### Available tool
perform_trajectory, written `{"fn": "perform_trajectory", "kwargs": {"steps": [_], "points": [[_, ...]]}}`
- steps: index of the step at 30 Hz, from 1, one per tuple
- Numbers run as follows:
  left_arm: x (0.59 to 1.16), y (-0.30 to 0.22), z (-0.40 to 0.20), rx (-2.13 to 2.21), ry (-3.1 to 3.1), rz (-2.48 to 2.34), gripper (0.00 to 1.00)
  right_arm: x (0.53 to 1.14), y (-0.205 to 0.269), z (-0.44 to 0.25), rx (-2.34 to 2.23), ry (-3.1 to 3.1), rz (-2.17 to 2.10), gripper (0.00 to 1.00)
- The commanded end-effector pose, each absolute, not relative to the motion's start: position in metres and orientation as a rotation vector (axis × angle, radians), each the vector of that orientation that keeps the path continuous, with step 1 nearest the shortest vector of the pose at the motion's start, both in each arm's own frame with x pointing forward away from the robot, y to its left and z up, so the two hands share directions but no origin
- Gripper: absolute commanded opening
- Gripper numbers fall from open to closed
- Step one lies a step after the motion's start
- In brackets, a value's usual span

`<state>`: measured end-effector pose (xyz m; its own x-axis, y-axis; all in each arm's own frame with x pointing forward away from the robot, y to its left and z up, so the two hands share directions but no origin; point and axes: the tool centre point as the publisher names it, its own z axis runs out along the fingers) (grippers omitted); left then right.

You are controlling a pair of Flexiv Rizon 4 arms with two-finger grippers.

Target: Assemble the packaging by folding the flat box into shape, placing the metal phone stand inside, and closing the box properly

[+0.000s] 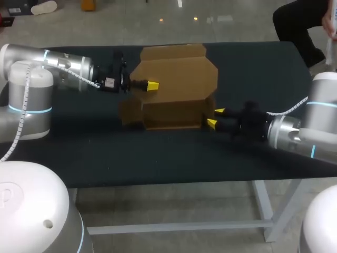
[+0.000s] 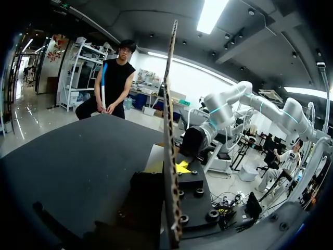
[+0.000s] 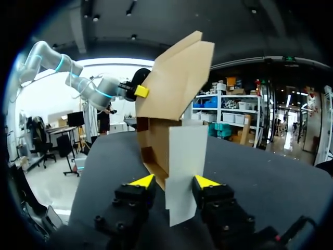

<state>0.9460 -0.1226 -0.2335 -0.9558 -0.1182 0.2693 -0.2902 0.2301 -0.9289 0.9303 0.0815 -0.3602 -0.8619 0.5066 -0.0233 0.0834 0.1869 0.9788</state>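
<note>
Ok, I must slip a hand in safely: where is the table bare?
Bare: the table in front of the cardboard box, and its far right corner. Crowded: the box's ends, where the left tool and right tool sit.

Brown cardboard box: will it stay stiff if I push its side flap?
Probably light and floppy: the brown cardboard box is thin sheet, seen edge-on in the left gripper. Its raised lid likely sags if released. A push from the right gripper may slide it.
</note>
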Motion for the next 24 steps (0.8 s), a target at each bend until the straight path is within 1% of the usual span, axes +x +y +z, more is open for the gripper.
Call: {"fn": "perform_trajectory", "kwargs": {"steps": [1, 10, 24], "points": [[0.946, -0.122, -0.236, 0.394, -2.350, 1.821, 0.00, 0.937, 0.094, -0.368, 0.578, 2.105, 1.718, 0.47], [0.946, -0.122, -0.236, 0.394, -2.350, 1.821, 0.00, 0.933, 0.105, -0.372, 0.612, 2.087, 1.712, 0.46], [0.946, -0.122, -0.236, 0.394, -2.350, 1.821, 0.00, 0.928, 0.130, -0.366, 0.563, 2.109, 1.724, 0.47]]}}
